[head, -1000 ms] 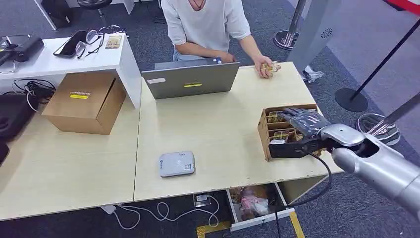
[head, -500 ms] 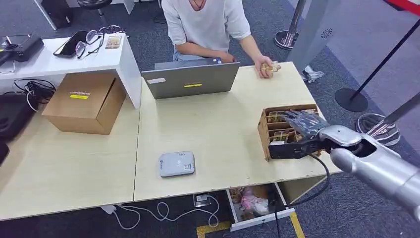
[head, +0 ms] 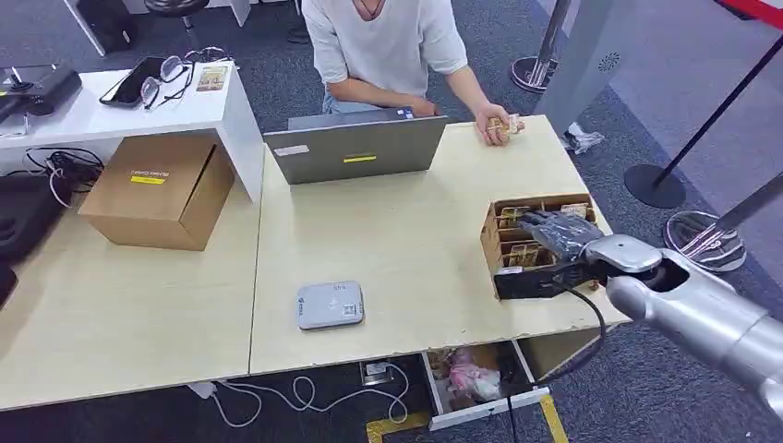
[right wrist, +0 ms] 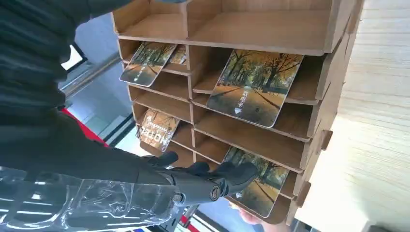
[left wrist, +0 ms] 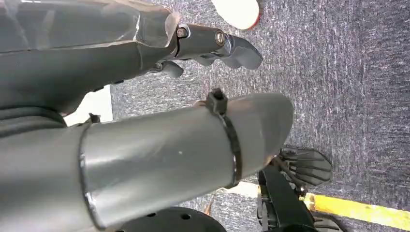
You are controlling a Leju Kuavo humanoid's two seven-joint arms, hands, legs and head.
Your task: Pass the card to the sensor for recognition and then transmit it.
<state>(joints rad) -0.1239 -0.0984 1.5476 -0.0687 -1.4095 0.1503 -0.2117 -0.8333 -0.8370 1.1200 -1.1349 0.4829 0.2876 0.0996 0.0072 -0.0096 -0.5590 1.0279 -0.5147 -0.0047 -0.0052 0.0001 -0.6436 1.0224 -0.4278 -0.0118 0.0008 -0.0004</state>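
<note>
Right wrist view showing the right robot hand (right wrist: 212, 186) reaching into the wooden card rack (right wrist: 309, 140), dark fingertips (right wrist: 237, 171) touching the card (right wrist: 256, 186) leaning in one slot, not yet pinching it; holding nothing as far as visible. Looking thin, stiff, light and slick, likely needing a pinch across its exposed free end. Lying tilted, long axis running out of the slot toward the rack's open face. Head view placing rack near the surface's right edge, sensor (head: 330, 305) near the front edge. Left robot hand (left wrist: 212, 46) hanging over carpet, open, holding nothing.

One laptop (head: 355, 148), one sensor (head: 330, 305), one cardboard box (head: 157, 189).
</note>
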